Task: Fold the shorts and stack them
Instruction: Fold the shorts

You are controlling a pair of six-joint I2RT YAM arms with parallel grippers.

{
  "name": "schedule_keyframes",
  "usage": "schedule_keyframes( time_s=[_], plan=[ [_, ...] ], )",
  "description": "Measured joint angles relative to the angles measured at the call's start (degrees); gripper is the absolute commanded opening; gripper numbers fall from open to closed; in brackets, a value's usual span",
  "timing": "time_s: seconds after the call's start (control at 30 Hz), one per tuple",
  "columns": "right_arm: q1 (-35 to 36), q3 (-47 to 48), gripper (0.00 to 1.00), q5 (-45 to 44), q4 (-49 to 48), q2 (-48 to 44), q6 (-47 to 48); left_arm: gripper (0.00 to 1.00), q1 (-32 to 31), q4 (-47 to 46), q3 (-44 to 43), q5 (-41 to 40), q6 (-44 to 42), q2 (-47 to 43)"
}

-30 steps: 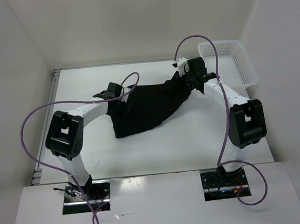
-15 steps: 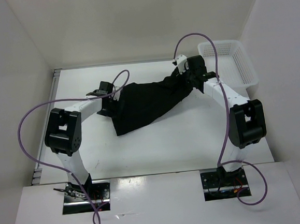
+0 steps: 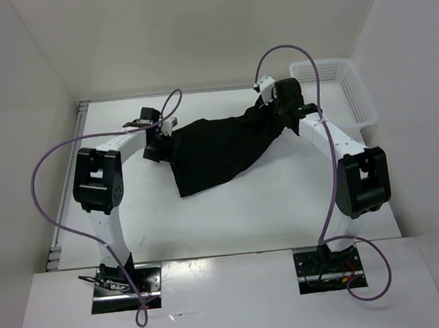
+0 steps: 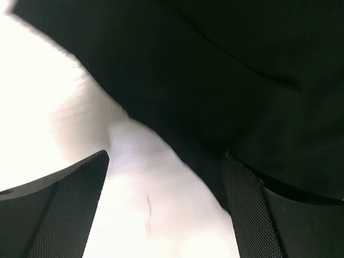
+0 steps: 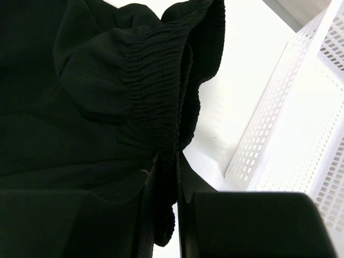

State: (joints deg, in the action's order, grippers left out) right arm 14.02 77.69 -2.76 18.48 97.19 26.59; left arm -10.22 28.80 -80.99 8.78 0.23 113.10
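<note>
We saw the shorts (image 3: 218, 149) as matt black cloth (gathered and ribbed at the waistband (image 5: 156, 91)), the basket (image 5: 274, 129) as white perforated plastic, the table (image 3: 231, 212) smooth white.

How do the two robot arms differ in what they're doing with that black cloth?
The left arm has its jaws wide open at the shorts' left edge, holding nothing; the right arm has its jaws clamped on the gathered waistband. The left reaches the far-left side; the right works beside the white basket. Both are white with black joints and purple cables.
</note>
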Motion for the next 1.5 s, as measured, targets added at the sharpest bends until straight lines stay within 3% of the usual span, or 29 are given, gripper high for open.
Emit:
schedule_keyframes(
  time_s=[0.07, 0.1, 0.23, 0.5, 0.73, 1.07, 1.17, 1.27, 1.5],
  plan=[
    [0.00, 0.11, 0.00, -0.11, 0.07, 0.00, 0.09, 0.84, 0.26, 0.90, -2.60, 0.39, 0.04, 3.65],
    [0.00, 0.44, 0.00, -0.13, 0.24, 0.00, 0.09, 0.74, 0.31, 0.70, -4.26, 1.46, 0.00, 4.48],
    [0.90, 3.02, 0.00, -1.18, 0.31, 0.00, 0.33, 0.53, 0.22, 0.15, -9.51, 4.15, -0.11, 8.74],
    [16.26, 4.46, 0.00, -4.28, -0.55, 1.18, -0.79, 0.38, 0.31, 0.74, -12.48, 7.91, 0.00, 11.15],
    [28.22, 10.86, 0.00, -4.72, -0.63, 11.19, -5.79, 0.38, 0.31, 1.66, -14.45, 9.77, 0.02, 12.48],
    [30.42, 17.59, 0.00, -5.29, -0.61, 19.52, -8.72, 0.42, 1.25, 1.55, -14.27, 11.37, 0.09, 12.46],
    [31.26, 18.84, 0.08, -5.33, -0.70, 21.11, -9.05, 0.49, 1.42, 1.62, -14.25, 11.96, 0.17, 12.48],
    [32.20, 21.53, 0.37, -4.76, -0.61, 22.95, -9.33, 0.57, 1.79, 1.68, -14.25, 12.83, 0.42, 12.46],
    [35.50, 27.50, 0.53, 6.05, 0.68, 23.78, -8.70, 0.75, 4.15, 1.51, -14.27, 12.76, 0.15, 12.02]
  ],
)
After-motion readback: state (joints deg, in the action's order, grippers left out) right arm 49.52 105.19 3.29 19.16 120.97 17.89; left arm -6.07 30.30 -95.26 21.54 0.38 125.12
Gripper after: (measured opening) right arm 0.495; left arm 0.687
